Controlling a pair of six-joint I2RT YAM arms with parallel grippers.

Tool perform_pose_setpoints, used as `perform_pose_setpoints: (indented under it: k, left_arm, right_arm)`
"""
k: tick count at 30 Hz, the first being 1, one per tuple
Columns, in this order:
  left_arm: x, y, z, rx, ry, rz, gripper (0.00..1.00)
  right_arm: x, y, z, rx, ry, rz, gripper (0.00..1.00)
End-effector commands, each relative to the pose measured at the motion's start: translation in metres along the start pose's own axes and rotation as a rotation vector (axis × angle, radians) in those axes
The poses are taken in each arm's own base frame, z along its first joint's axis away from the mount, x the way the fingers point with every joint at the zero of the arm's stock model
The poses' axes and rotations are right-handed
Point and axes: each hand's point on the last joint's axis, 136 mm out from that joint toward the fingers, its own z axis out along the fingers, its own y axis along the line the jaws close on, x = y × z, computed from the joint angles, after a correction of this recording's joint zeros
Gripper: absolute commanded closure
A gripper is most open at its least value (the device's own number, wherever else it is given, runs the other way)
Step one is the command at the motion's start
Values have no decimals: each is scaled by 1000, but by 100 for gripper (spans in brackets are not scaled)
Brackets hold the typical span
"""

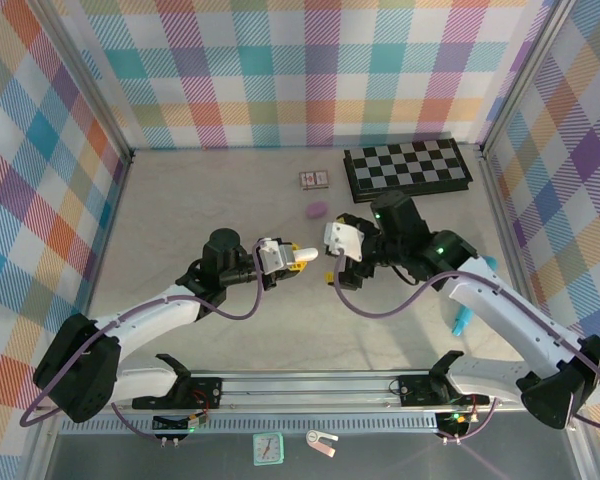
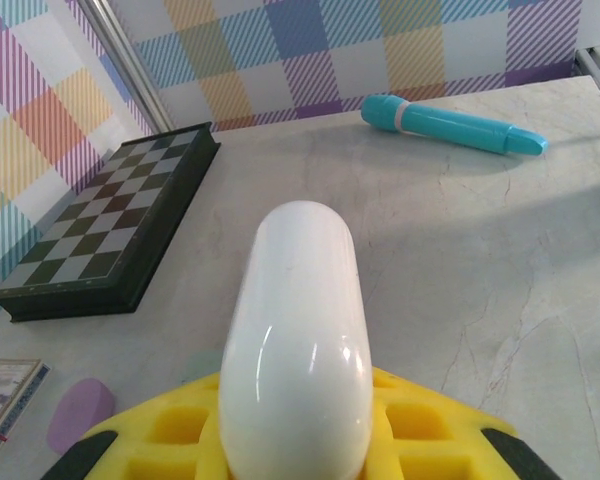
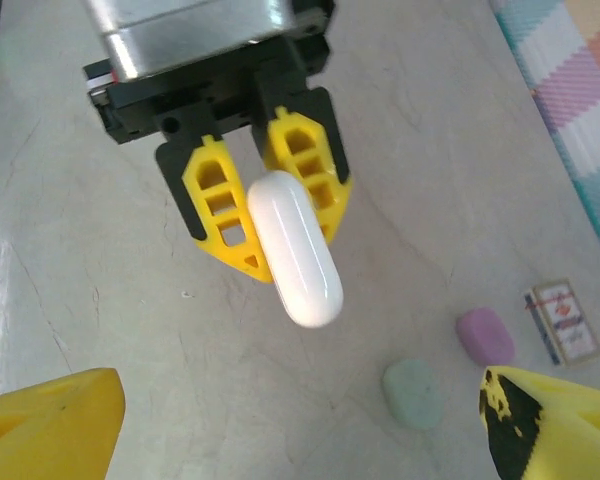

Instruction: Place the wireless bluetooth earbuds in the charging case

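Note:
My left gripper [image 1: 298, 256] is shut on a glossy white pebble-shaped charging case [image 1: 306, 252], held off the table with its rounded end jutting past the yellow fingers [image 2: 420, 440]. In the left wrist view the case [image 2: 295, 330] stands edge-on and looks closed. My right gripper [image 1: 330, 265] faces it from the right, a short gap away, open and empty. Seen from the right wrist, the white case [image 3: 295, 250] sits between the left arm's fingers [image 3: 220, 215], above my own wide-apart fingertips [image 3: 50, 420]. The earbuds are out of view.
A purple pebble case [image 1: 316, 209] lies behind the grippers, beside a mint one [image 3: 413, 394]. A small card box [image 1: 313, 179] and a folded chessboard [image 1: 406, 168] sit at the back. A teal stick [image 1: 462, 318] lies near the right wall.

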Motion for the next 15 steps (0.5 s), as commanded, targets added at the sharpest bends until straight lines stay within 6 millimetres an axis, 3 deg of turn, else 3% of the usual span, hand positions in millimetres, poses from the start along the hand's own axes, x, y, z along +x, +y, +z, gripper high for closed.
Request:
perform_pose_setpoints:
  k: [1,8,15]
  left_arm:
    - [-7,-11,-5,43,-27,37,93]
    - [-9,-13,-8,50,-28,48,92]
    - [-11,-15,-9,60,-33,60,92]
  right_arm:
    - [-4,1,4,-18,36,-161,9]
    - [-5,14,24,-111,56,-263,15]
    - [-7,10,42,-132,66,-261,38]
